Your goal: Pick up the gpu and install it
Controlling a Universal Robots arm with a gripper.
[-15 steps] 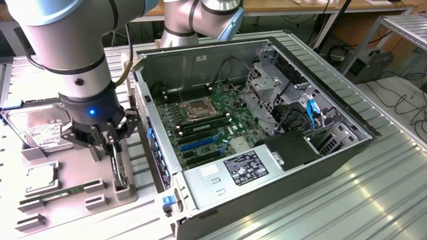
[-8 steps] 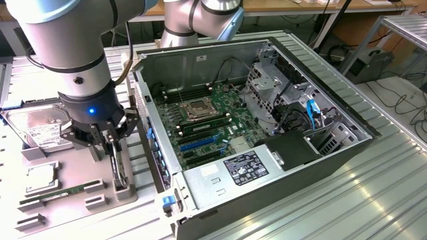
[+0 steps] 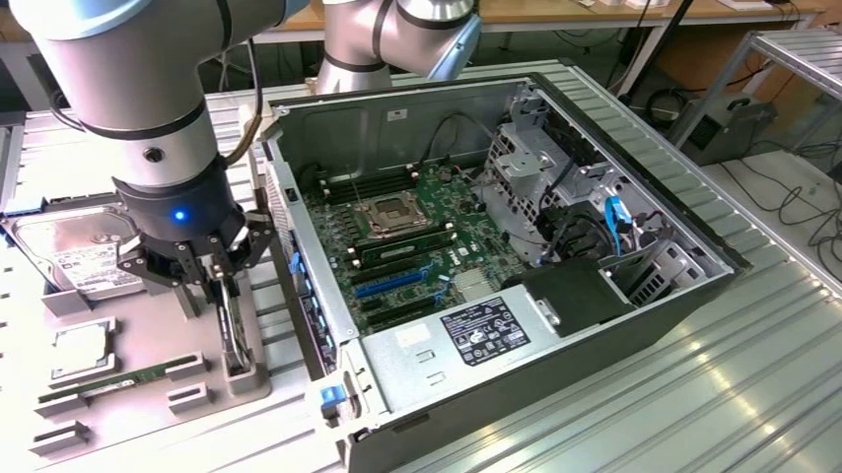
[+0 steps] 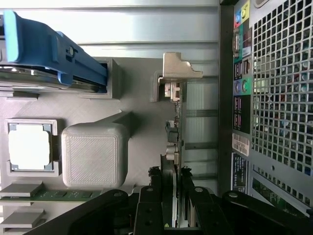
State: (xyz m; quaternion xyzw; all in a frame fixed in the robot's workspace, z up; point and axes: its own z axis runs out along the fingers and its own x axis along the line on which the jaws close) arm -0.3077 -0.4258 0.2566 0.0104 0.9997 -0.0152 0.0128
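- The gpu (image 3: 237,340), a thin flat green and black card, stood on its edge in the grey plastic tray (image 3: 132,394).
- In the exterior view it was at nine o'clock from the open black computer case (image 3: 684,296).
- The black metal claw (image 3: 227,296) was squeezed tight on its two sides.

We count 1 open grey metal PC case (image 3: 618,355), w/ 1 green motherboard (image 3: 435,236) inside. On the ribbed metal desk (image 3: 736,394): 1 grey plastic parts tray (image 3: 138,317) w/ 1 silver boxy hard drive (image 3: 79,251), 1 square silver CPU chip (image 3: 82,352), 1 narrow green memory stick (image 3: 125,379), 1 thin green-and-black gpu (image 3: 237,340). Also 1 grey robot arm (image 3: 145,89), 1 black pincer (image 3: 227,296).
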